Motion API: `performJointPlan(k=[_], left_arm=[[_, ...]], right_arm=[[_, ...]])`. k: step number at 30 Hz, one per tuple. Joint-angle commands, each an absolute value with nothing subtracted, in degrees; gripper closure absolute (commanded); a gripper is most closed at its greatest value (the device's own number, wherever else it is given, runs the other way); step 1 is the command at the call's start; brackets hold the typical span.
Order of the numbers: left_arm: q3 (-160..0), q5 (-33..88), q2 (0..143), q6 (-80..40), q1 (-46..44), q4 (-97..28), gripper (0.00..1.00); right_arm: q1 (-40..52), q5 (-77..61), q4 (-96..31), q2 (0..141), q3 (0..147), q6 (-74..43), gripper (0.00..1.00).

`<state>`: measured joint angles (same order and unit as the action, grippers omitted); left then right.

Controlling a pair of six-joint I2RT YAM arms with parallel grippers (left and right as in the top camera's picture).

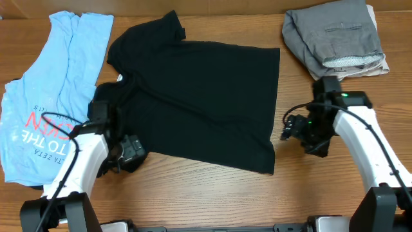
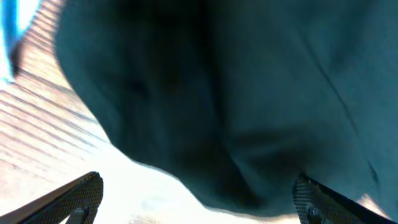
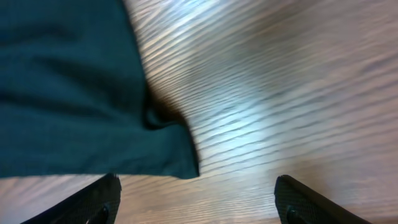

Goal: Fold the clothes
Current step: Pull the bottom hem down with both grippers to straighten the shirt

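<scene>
The left arm (image 1: 80,161) hides the black shirt's (image 1: 199,96) near sleeve, and the blue shirt (image 1: 51,77) ends just inside the overhead's left edge, a cable (image 1: 62,124) crossing its lettering (image 1: 42,132). The left wrist view shows the black shirt only as a blur, and the bottom edges cut off the left fingers (image 2: 78,196) and right fingers (image 3: 93,200).

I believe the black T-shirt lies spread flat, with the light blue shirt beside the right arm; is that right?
Not quite: the overhead view shows the light blue shirt beside the left arm; the black T-shirt does lie spread flat.
</scene>
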<state>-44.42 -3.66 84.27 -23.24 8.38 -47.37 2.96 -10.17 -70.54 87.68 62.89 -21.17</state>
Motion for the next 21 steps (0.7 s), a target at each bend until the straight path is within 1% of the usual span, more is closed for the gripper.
performJointPlan(k=[1, 3, 5, 8, 9, 12, 15, 16, 17, 18, 21], left_arm=[[-42.0, -3.6, 83.6, -24.9, 11.7, -44.9, 0.01], [-41.2, -3.6, 83.6, -24.9, 12.7, -42.7, 0.02], [-40.5, -3.6, 83.6, -24.9, 13.0, -40.3, 0.06], [-38.6, -3.6, 83.6, -26.4, 13.1, -36.4, 0.37], [-37.3, -3.7, 83.6, -27.2, 13.2, -34.5, 0.41], [-35.0, -3.6, 83.6, -27.5, 13.5, -31.7, 0.42], [-34.3, -3.6, 83.6, -27.5, 13.6, -31.3, 0.57], [-34.3, -3.5, 83.6, -27.5, 13.5, -31.4, 0.67], [-34.3, -3.2, 83.6, -27.5, 13.5, -31.4, 0.84], [-34.3, -2.7, 83.6, -27.5, 13.5, -31.5, 0.96], [-35.0, 0.5, 83.6, -27.2, 13.5, -32.0, 0.96]], right_arm=[[6.7, -10.6, -69.4, 86.1, 63.9, -23.0, 0.18], [8.0, -10.6, -68.8, 86.1, 63.9, -24.1, 0.18], [8.8, -10.6, -68.5, 86.1, 63.9, -24.1, 0.18], [9.1, -10.6, -68.8, 86.1, 63.9, -24.3, 0.18], [9.1, -10.6, -68.9, 86.1, 63.9, -24.3, 0.18], [9.1, -10.6, -69.3, 86.1, 63.9, -24.3, 0.18], [9.1, -10.6, -69.6, 86.1, 63.9, -24.6, 0.18], [9.1, -10.5, -69.8, 86.1, 63.9, -25.3, 0.18], [9.1, -10.6, -70.2, 86.1, 63.9, -25.6, 0.18], [9.1, -10.6, -70.6, 86.1, 63.9, -25.6, 0.18], [9.1, -10.6, -72.6, 86.1, 63.9, -27.2, 0.19]])
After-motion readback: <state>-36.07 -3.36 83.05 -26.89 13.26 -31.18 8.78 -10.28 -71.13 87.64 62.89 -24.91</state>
